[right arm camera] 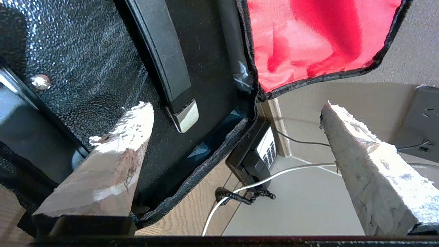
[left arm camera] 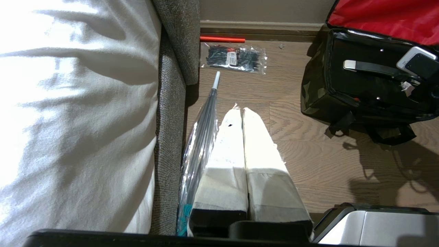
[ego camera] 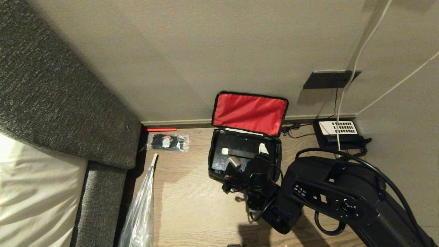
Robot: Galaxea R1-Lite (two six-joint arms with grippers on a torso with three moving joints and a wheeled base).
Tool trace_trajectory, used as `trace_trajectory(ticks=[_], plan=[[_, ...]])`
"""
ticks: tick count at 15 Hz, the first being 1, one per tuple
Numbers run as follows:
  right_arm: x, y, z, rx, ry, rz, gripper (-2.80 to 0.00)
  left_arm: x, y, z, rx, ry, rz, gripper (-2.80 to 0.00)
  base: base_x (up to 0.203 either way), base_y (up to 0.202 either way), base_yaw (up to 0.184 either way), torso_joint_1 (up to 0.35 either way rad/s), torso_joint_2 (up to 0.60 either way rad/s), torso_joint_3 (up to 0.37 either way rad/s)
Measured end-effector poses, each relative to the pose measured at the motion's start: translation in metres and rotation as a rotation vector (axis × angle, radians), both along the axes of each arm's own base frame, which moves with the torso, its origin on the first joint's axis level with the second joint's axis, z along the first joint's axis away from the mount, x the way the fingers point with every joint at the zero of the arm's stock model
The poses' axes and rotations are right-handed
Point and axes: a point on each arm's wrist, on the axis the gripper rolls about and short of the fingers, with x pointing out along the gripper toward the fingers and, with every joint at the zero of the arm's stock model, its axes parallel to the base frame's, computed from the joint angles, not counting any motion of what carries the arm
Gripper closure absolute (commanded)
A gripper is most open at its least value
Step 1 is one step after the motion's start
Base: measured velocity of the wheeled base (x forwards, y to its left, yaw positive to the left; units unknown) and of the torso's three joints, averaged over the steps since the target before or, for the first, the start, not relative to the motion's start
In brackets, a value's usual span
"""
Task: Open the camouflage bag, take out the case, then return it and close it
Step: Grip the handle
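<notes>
Head view, soft boxy camouflage bag [ego camera: 219, 171] on wood-grain floor by the wall, red fabric lid upright, pebbled hard black case [ego camera: 236, 151] inside, right gripper [ego camera: 252, 156] spread wide above it, holding nothing, left gripper [left arm camera: 242, 113] pressed together.

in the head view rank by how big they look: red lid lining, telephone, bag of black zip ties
1. red lid lining, clearly largest
2. telephone
3. bag of black zip ties, close to the telephone in apparent size, so that order is unsure

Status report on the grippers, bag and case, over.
Right gripper open over the case. Left gripper shut, parked by the sofa. Camouflage bag open, case inside. Nothing blocking.
</notes>
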Motion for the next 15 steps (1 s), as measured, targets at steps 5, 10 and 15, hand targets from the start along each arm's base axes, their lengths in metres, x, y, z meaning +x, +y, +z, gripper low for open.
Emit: trace_trajectory(ticks=[5, 10, 15], plan=[[0.0007, 0.0008, -0.0007, 0.000, 0.000, 0.001, -2.80, 0.0000, 0.0000, 0.0001, -0.003, -0.001, 0.000, 0.00, 0.000, 0.000, 0.000, 0.002, 0.00, -0.096], [0.0008, 0.0007, -0.0005, 0.001, -0.002, 0.001, -2.80, 0.0000, 0.0000, 0.0002, -0.005, -0.002, 0.000, 0.00, 0.000, 0.000, 0.000, 0.002, 0.00, -0.176], [-0.0011, -0.0009, 0.0078, -0.010, -0.007, 0.004, -2.80, 0.0000, 0.0000, 0.0002, -0.004, -0.002, 0.000, 0.00, 0.000, 0.000, 0.000, 0.001, 0.00, -0.021]])
